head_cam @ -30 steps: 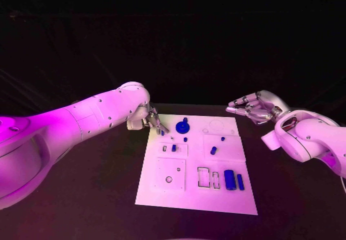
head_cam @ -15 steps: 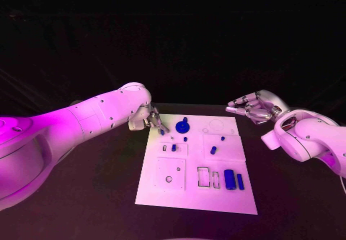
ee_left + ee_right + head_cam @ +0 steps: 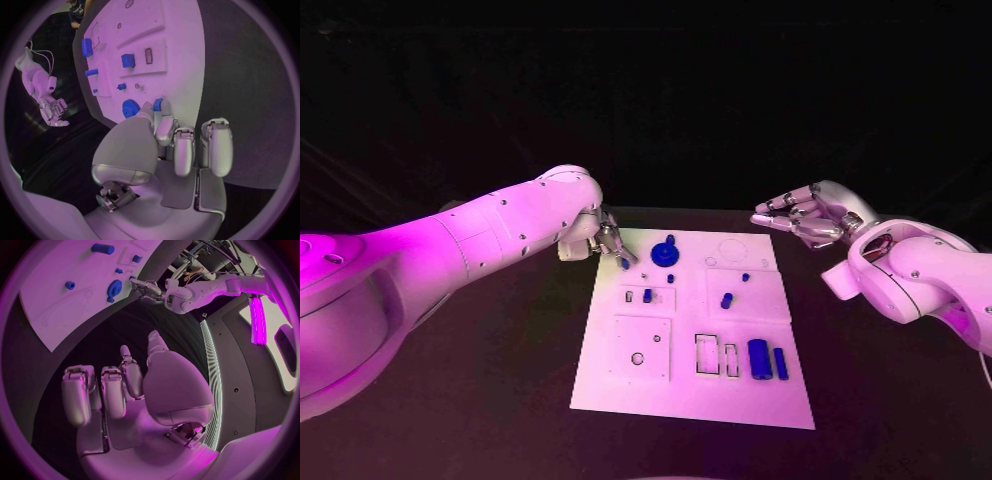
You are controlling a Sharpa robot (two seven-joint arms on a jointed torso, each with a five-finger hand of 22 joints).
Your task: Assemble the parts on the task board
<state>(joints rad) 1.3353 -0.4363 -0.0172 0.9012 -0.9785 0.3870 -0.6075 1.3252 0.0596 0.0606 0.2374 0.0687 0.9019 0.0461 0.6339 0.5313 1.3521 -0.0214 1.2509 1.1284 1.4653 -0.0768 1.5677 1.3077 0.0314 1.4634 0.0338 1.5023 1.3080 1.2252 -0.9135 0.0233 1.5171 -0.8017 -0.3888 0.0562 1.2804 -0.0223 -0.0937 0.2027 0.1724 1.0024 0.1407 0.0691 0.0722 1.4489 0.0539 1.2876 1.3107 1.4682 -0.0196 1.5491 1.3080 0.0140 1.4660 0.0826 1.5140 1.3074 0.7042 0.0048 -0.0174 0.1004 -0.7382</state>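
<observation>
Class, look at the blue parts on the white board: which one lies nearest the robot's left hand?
The small blue part at the left hand's fingertips; the other blue parts lie farther off.

The left hand (image 3: 606, 243) sinks a touch at the far left corner of the task board (image 3: 692, 398); its fingertips (image 3: 156, 106) seem to pinch a small blue part (image 3: 158, 103).

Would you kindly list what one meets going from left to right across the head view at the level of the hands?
Left arm → left hand → blue gear-like part on the task board → right hand → right arm.
</observation>
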